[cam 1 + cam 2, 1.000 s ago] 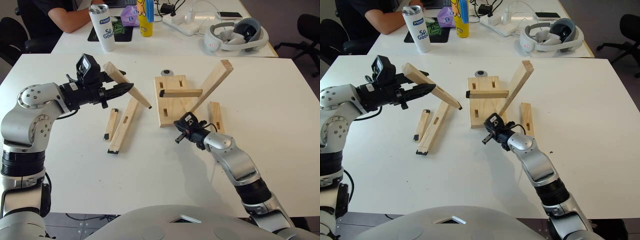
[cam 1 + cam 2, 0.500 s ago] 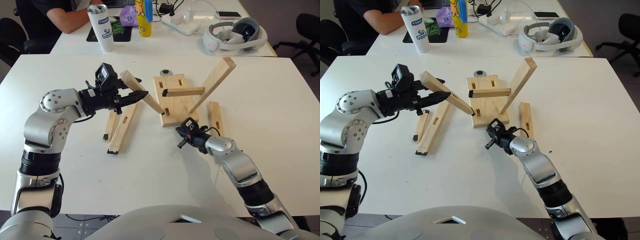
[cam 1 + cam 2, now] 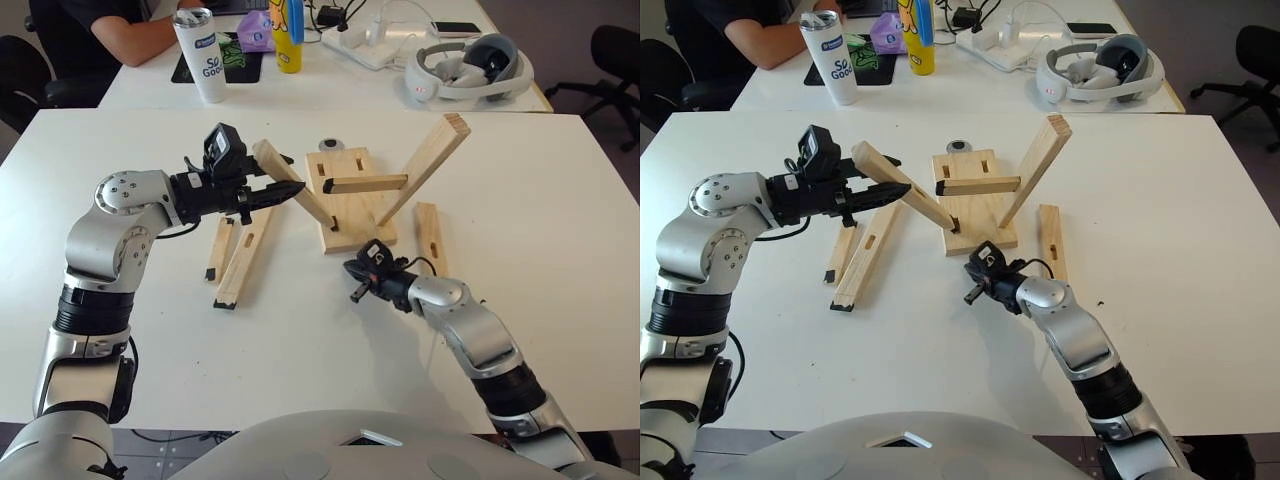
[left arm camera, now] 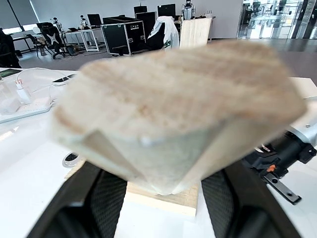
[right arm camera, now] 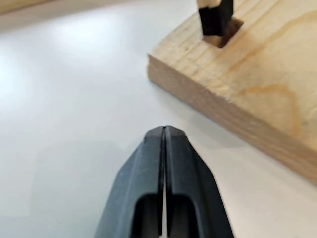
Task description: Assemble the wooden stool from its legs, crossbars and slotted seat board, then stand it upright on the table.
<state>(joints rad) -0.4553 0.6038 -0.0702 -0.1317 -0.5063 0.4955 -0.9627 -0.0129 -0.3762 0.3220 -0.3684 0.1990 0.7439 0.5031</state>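
Gripping one leg [image 3: 930,207] in your left tool [image 3: 905,188], you are holding its foot at the one seat board [image 3: 355,212]. Your right tool [image 5: 164,134] is sitting closed and empty. One other leg [image 3: 425,170] is standing tilted in the board, and three loose pieces [image 3: 243,258] are lying on the worktop [image 3: 560,220].

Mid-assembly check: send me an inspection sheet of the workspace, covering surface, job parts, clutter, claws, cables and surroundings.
Surface: white table, flat.
Job's things: seat board lies flat; first leg stands tilted in a slot with a crossbar plugged into it; second leg has its black tip at a near slot; loose leg, short bar and right-hand bar lie on the table.
Clutter: round disc beyond the board.
Claws: left claw shut on the second leg; right claw shut, empty, by the board's near corner.
Cables: power strip with leads, on the rear table.
Surroundings: tumbler, bottle, headset on the rear table.
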